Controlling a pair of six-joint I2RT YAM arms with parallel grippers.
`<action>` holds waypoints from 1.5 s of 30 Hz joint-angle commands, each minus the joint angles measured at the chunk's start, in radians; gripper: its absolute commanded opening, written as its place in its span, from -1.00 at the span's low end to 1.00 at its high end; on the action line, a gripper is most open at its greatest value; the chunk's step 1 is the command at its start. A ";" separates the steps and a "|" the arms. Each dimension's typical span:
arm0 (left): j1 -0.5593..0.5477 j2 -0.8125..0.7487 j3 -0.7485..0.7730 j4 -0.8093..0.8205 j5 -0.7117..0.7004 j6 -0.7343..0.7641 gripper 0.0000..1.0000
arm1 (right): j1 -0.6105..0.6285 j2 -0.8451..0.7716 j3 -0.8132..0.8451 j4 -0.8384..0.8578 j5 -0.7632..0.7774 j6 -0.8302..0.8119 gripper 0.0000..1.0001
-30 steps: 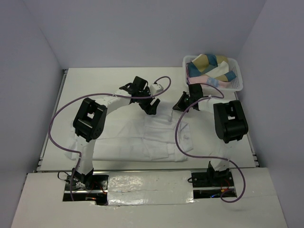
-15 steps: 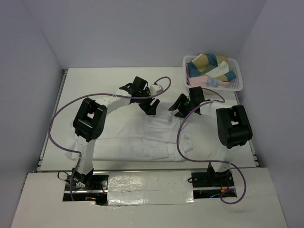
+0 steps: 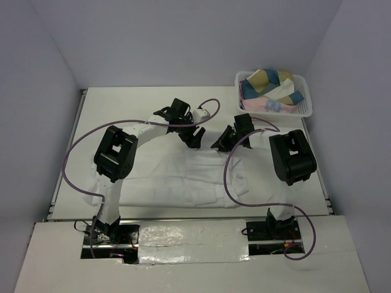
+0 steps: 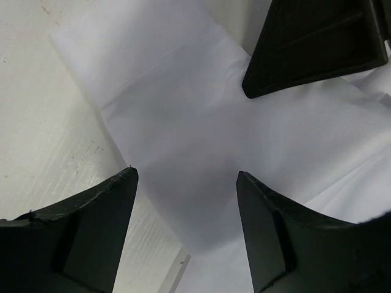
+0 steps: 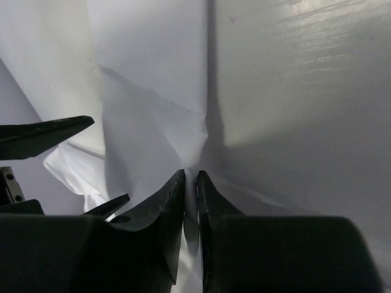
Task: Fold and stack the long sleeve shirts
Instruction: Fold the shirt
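Right wrist view: right gripper (image 5: pixel 190 174) pinches a fold of the shirt (image 5: pixel 146 137).

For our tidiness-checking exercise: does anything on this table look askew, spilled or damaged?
Nothing is spilled or damaged. The long sleeve shirt lies creased, not flat: its left end is bunched up, and the right gripper pinches a raised ridge of cloth near its far edge.
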 commanded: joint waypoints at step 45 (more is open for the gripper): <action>0.005 -0.376 -0.230 -0.321 0.428 0.796 0.97 | 0.504 -0.664 -0.342 0.176 0.156 -0.826 -1.00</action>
